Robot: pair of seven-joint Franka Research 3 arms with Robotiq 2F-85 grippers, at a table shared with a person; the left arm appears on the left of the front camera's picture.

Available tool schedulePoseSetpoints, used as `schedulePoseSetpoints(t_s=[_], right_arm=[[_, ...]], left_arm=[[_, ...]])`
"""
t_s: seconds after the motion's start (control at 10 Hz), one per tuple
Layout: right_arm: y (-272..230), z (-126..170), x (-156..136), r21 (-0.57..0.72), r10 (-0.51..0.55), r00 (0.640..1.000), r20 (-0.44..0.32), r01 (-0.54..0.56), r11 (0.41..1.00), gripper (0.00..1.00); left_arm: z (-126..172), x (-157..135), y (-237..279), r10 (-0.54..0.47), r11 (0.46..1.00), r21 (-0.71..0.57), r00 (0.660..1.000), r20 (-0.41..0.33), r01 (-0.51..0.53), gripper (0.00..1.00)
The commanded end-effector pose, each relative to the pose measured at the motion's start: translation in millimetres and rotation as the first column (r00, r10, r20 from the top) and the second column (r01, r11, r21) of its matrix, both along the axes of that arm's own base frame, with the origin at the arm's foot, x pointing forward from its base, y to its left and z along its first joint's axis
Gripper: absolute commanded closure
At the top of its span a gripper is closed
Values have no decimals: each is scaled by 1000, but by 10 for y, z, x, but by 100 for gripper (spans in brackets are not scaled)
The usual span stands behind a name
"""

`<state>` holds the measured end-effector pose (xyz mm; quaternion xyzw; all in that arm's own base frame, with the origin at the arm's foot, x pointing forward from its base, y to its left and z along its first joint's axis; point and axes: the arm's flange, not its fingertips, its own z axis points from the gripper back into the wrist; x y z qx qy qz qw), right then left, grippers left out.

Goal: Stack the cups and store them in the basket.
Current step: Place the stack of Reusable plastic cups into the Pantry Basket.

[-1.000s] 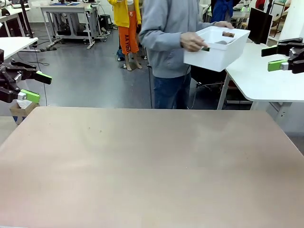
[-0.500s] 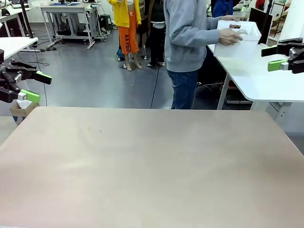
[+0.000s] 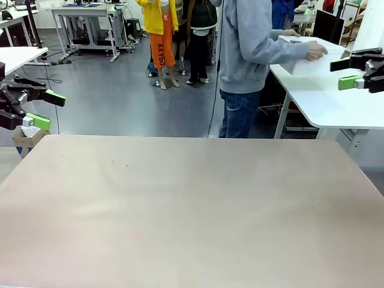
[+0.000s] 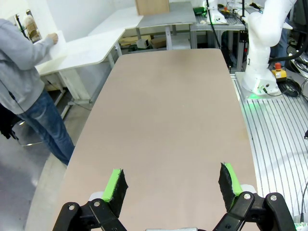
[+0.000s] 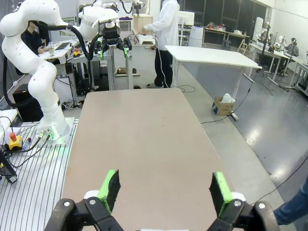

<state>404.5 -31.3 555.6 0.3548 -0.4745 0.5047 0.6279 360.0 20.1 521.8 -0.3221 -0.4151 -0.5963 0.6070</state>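
Note:
The white basket (image 3: 303, 62) rests on the white side table (image 3: 336, 102) beyond the far right corner, with the person's hand (image 3: 314, 52) on its rim. In the left wrist view the basket's white wall (image 4: 57, 41) is at the upper left under that hand. The cups are hidden. My left gripper (image 3: 49, 110) hangs open off the left edge of the tan table (image 3: 192, 204), nothing between its fingers; it is open over the tabletop in its own view too (image 4: 173, 180). My right gripper (image 3: 342, 73) hangs open at the far right, empty (image 5: 163, 190).
The person in a grey sweatshirt (image 3: 249, 42) stands past the far edge, turned toward the side table. The tan tabletop (image 4: 168, 106) is bare. A small cardboard box (image 3: 27, 137) sits on the floor at the left. The other arm's base (image 4: 262, 53) stands beside the table.
The person has turned to the right, carried the basket away from the tan table and set it down on the white side table. Neither arm has moved.

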Motion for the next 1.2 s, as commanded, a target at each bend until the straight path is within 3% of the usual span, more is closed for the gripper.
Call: schedulePoseSetpoints(t_s=[0.0,1.1], right_arm=[[3,33,12,5,-2,1000,-2,2,1000,0],[3,33,12,5,-2,1000,-2,2,1000,0]], left_arm=[[8,-6,9,-8,1000,-7,1000,0,8,0],[8,-6,9,-8,1000,-7,1000,0,8,0]])
